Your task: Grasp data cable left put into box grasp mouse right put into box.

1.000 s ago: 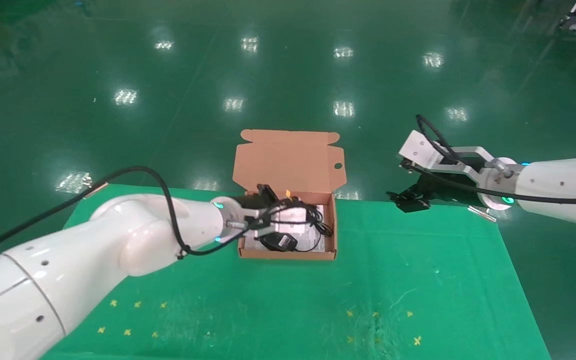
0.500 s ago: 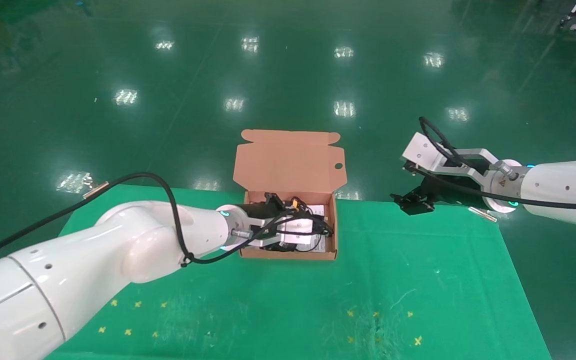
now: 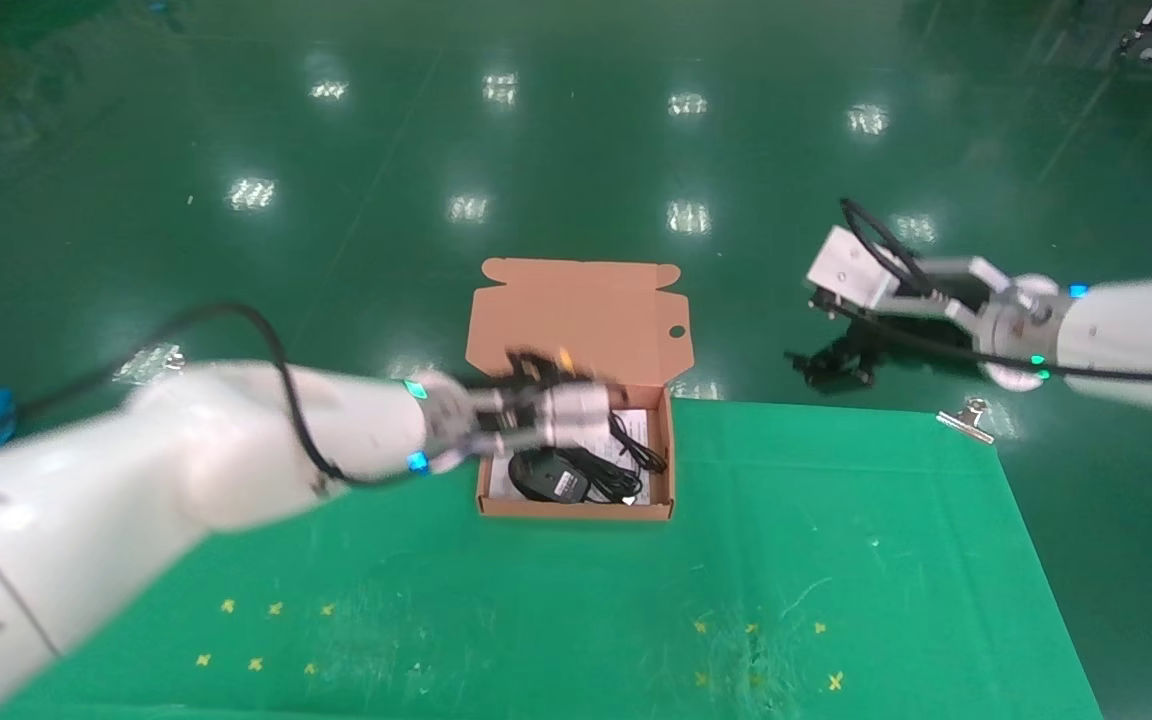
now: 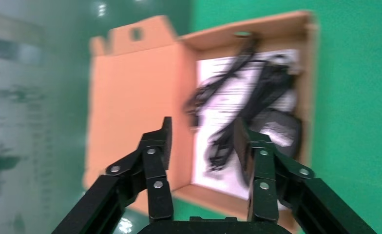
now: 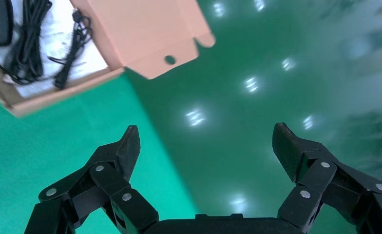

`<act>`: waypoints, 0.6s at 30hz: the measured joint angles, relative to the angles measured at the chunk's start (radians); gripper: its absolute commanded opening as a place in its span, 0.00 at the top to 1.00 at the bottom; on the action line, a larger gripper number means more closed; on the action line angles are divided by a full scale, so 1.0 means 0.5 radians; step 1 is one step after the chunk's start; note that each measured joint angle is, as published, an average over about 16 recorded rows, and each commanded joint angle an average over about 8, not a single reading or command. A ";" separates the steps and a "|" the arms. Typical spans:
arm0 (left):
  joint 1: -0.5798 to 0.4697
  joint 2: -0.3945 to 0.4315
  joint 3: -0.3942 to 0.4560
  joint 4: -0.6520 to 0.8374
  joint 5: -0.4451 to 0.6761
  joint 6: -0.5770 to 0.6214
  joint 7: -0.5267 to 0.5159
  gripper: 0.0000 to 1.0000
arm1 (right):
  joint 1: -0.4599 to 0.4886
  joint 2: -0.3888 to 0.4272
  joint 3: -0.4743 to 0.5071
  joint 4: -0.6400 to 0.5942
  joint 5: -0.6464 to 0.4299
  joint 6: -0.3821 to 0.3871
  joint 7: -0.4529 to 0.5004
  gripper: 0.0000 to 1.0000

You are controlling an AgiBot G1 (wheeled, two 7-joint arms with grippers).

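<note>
The box [image 3: 576, 508] stands open at the cloth's far edge, its lid [image 3: 576, 320] tilted back. Inside lie the black mouse [image 3: 548, 478] and the looped data cable [image 3: 601, 468] with a pale tip. My left gripper [image 3: 534, 372] hovers over the box's left rear part, open and empty; the left wrist view shows that gripper [image 4: 203, 131] above the blurred data cable [image 4: 228, 107] and mouse [image 4: 279, 134]. My right gripper [image 3: 826, 365] hangs open and empty past the table's far right edge. In the right wrist view this gripper [image 5: 207, 135] is over the floor, the box [image 5: 57, 95] farther off.
A white paper sheet [image 3: 638, 422] lines the box floor. A metal clip [image 3: 966, 418] pins the green cloth [image 3: 836, 550] at its far right corner. Yellow cross marks [image 3: 266, 632] dot the cloth near me. A glossy green floor lies beyond the table.
My left gripper has lifted up out of the box and moved back toward the lid, uncovering the mouse and cable. The right arm has risen slightly, farther from the table.
</note>
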 measured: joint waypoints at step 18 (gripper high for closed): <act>0.137 -0.317 -0.462 -0.184 -0.512 0.375 0.067 0.00 | -0.115 0.086 0.252 0.112 0.284 -0.333 -0.202 0.00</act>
